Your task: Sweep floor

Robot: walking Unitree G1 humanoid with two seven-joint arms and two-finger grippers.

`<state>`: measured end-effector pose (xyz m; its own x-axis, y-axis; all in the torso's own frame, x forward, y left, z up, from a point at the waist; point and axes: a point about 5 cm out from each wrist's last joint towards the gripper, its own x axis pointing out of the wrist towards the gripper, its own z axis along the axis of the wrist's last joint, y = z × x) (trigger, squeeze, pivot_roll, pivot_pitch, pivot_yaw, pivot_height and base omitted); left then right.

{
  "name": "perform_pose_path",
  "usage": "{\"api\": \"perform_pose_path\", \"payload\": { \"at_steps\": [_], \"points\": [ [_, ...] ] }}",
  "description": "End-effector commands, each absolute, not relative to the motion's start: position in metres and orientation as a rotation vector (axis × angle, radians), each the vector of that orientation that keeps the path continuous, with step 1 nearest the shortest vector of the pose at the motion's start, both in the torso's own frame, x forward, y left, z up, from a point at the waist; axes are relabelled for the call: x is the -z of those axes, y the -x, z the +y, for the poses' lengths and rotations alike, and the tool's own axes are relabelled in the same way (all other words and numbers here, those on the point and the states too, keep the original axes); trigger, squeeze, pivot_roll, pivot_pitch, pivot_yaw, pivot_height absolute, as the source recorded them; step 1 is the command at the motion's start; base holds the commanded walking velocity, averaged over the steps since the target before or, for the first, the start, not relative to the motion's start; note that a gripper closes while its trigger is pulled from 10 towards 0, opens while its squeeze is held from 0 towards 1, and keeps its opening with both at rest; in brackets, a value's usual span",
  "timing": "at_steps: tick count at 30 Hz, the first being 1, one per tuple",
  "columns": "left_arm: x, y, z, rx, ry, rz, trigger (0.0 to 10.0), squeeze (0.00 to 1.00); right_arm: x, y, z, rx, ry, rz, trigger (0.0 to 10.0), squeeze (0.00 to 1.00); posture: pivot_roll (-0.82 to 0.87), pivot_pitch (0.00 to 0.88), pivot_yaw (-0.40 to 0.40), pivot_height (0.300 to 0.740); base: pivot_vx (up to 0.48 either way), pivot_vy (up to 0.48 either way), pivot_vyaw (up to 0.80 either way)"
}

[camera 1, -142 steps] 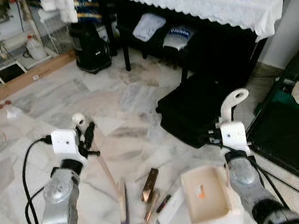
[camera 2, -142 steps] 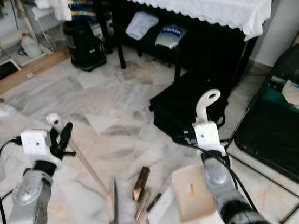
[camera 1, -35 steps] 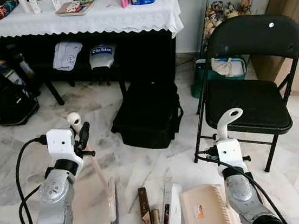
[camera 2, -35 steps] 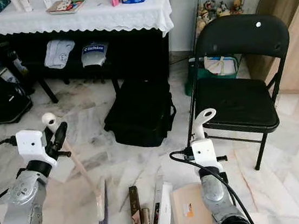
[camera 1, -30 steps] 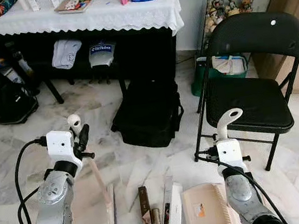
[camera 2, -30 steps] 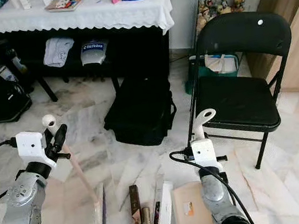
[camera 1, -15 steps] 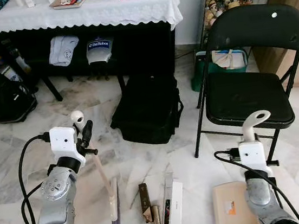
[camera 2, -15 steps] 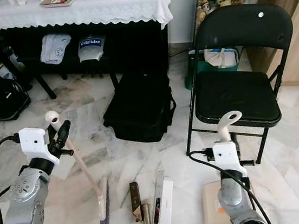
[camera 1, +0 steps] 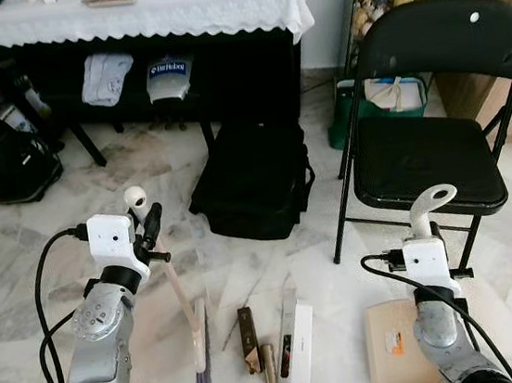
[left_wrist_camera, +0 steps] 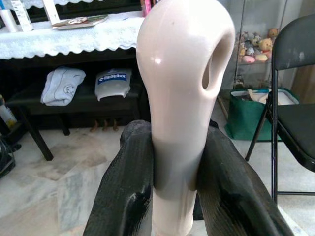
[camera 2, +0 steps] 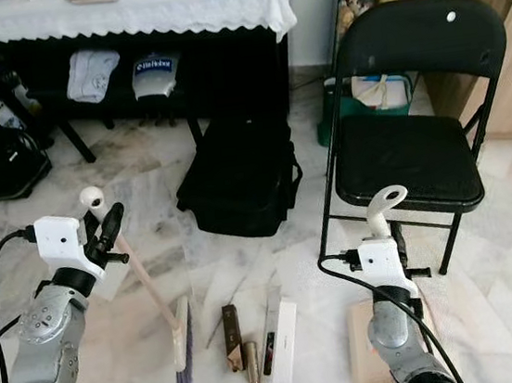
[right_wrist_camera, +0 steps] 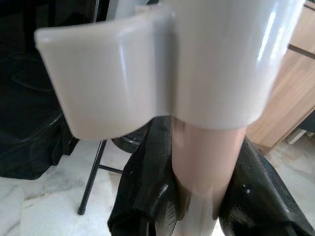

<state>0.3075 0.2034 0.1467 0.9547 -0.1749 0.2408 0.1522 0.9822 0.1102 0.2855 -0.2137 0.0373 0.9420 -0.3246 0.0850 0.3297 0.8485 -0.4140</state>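
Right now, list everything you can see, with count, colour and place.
Hand broom: one, beige with purple bristles, head on the floor, handle in the left end effector.
Dustpan: one, beige, flat on the floor, handle in the right end effector.
Litter: several long pieces, brown, white and black, on the floor between broom and dustpan.
Folding chair: one, black, at right.
Black bag: one, on the floor by the table.
Table: one, white lace cloth, at the back.
Green bag: one, behind the chair.
Left end effector: one, black fingers, shut on the broom handle.
Right end effector: one, black fingers, shut on the dustpan handle.
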Motion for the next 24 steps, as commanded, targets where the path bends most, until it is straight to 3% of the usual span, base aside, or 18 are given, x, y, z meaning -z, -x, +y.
{"api": "perform_pose_path", "payload": {
  "at_steps": [1,11,24],
  "points": [
    [-0.157,-0.303,0.214,0.145,-0.094,-0.281,10.0,0.0,-0.04,-0.287,-0.207,0.329,0.436,-0.038,10.0,0.0,0.13,0.238,0.086,0.74,0.0,0.0,0.0],
    [-0.184,-0.307,0.211,0.135,-0.059,-0.345,10.0,0.0,-0.061,-0.305,-0.192,0.321,0.432,-0.14,10.0,0.0,0.13,0.297,0.092,0.74,0.0,0.0,0.0],
    [-0.197,-0.309,0.198,0.186,-0.021,-0.363,10.0,0.0,-0.071,-0.316,-0.185,0.3,0.466,-0.181,10.0,0.0,0.16,0.306,0.081,0.74,0.0,0.0,0.0]
  ]
}}
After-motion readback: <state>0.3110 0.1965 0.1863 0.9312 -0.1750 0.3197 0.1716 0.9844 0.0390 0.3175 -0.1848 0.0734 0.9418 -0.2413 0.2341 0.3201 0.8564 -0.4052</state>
